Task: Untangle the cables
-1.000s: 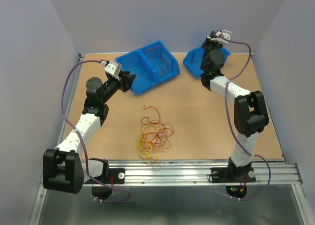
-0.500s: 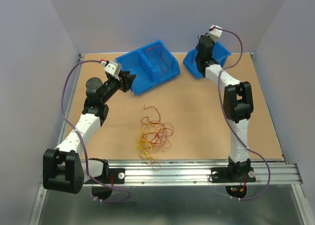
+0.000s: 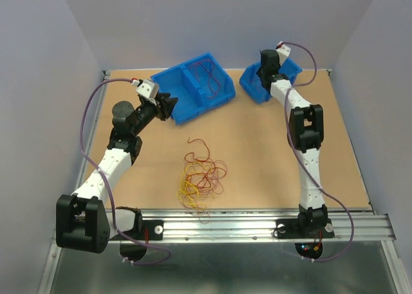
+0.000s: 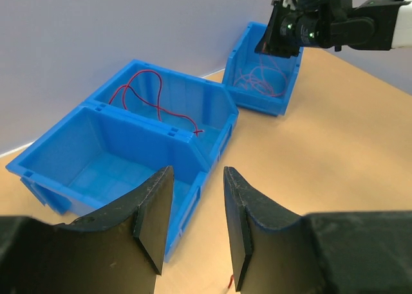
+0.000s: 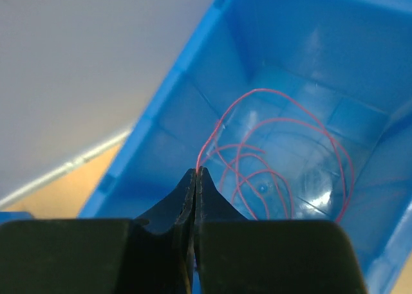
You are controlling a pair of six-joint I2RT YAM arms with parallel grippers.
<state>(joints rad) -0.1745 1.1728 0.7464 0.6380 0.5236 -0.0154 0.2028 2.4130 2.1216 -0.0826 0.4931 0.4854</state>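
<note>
Down at the near side of the desk (image 3: pixel 257 152), the tangle of cables (image 3: pixel 201 178) lies in a loose heap of red, orange and yellow loops, one red strand curling out toward the far side, and neither arm is touching it. Up on the left, the left end effector (image 3: pixel 168 106) hovers just in front of the two-compartment blue bin (image 3: pixel 222 96), and its wrist view gives the left end effector (image 4: pixel 195 233) with its jaws partway apart and nothing between them, pointing at the bin's near corner. Inside that bin, a red cable (image 3: pixel 206 72) lies in the compartment farther from the left arm, looping over the dividing wall in the wrist view (image 4: pixel 154 104). Now to the far right: the right arm stretches all the way out, and the right end effector (image 3: pixel 265 65) hangs over the small blue bin (image 3: pixel 252 87). From its wrist, the right end effector (image 5: pixel 196 174) has its fingers pressed tight together, pinching the end of a pink strand (image 5: pixel 283 152), whose coils lie on the floor of that small bin.
</note>
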